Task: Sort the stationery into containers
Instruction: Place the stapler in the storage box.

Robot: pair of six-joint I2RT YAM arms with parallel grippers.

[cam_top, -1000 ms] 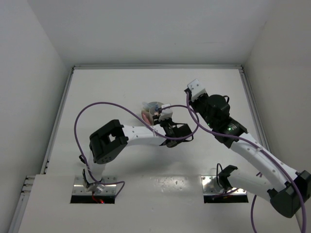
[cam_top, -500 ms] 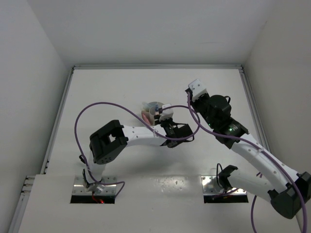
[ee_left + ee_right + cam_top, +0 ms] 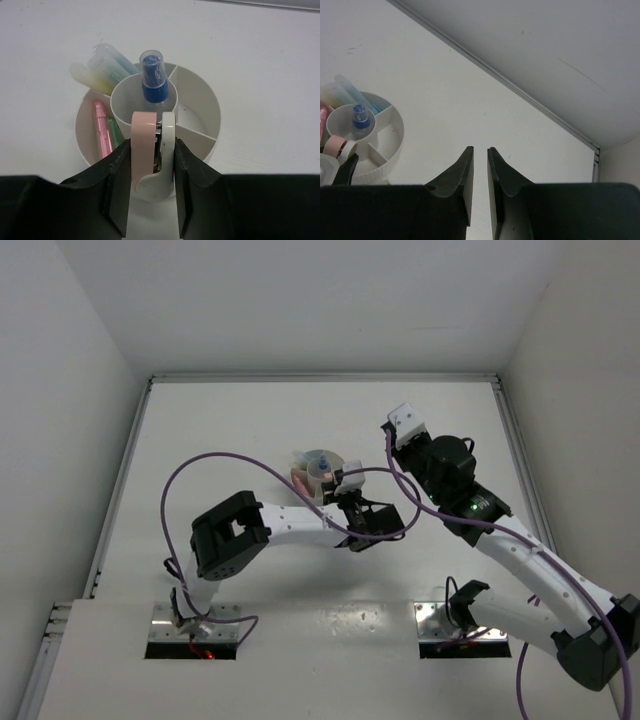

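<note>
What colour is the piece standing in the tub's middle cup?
Dark blue with a clear cap, best seen from the left wrist camera.
</note>
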